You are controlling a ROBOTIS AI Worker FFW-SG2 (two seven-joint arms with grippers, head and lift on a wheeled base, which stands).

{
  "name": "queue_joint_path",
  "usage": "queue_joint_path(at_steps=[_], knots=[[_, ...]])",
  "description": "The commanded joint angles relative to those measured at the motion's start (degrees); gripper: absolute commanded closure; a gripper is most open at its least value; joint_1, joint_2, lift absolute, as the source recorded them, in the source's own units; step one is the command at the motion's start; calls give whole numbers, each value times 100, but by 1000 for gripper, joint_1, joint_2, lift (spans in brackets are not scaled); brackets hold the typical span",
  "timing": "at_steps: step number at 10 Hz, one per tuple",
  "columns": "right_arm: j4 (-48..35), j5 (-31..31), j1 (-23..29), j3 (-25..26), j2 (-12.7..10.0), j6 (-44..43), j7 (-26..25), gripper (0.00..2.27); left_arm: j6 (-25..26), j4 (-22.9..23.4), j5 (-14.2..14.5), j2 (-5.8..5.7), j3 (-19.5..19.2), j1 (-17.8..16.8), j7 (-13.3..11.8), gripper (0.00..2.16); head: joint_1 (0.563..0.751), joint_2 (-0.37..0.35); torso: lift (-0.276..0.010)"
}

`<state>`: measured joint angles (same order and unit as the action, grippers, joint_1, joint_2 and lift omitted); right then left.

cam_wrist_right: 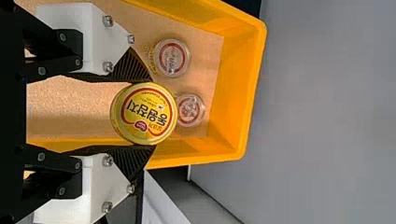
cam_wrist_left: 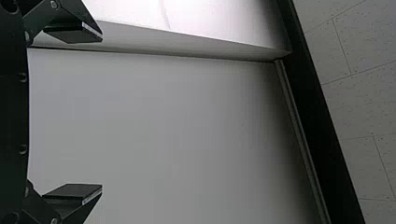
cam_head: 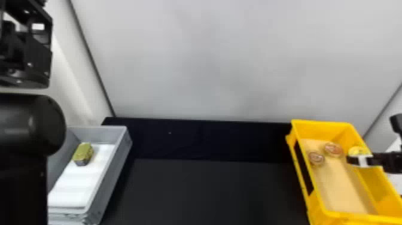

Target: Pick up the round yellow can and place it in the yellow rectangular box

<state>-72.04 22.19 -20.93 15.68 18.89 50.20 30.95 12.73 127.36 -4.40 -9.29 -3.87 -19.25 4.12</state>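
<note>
Waiting at the scene's left, the left arm (cam_head: 33, 122) rises in front of a pale wall (cam_head: 209, 59). Its left gripper (cam_head: 27, 18) has its two fingers spread wide, with nothing between them in the left wrist view.

Partly behind that arm sits a gray box (cam_head: 115, 167), bottomed with a white liner (cam_head: 80, 182). A small block (cam_head: 83, 153), greenish-yellow on top and dark along its side, rests on the liner toward the far end.

Across the middle stretches a black table (cam_head: 203, 191), its dark covering running on toward the foot of the wall.

At right stands the yellow rectangular box (cam_head: 329, 217), lined with a tan sheet (cam_head: 338, 185). Two round containers with red-ringed tops occupy its far part: one container (cam_head: 316, 158) toward the left wall, the other container (cam_head: 333, 149) farther back and to the right.

Farther right, the right gripper (cam_head: 363, 161) reaches in from the right edge, its fingers closed to the width of the round yellow can (cam_head: 357, 150) and pressing on opposite sides of it. The can is at the box's right side, toward the far end; whether it touches the box cannot be told.
</note>
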Motion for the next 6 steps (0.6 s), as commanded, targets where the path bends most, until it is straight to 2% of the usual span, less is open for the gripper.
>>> queue_joint_path(at_steps=[1, 4, 6], knots=[[410, -478, 80, 23, 10, -113, -255, 653, -15, 0, 0, 15, 0, 0, 1, 140, 663, 54, -7], [797, -883, 221, 49, 27, -245, -422, 653, -24, 0, 0, 15, 0, -8, 1, 140, 663, 54, -7], [1061, -1076, 239, -4, 115, -298, -404, 655, -24, 0, 0, 23, 0, -8, 1, 140, 663, 54, -7]])
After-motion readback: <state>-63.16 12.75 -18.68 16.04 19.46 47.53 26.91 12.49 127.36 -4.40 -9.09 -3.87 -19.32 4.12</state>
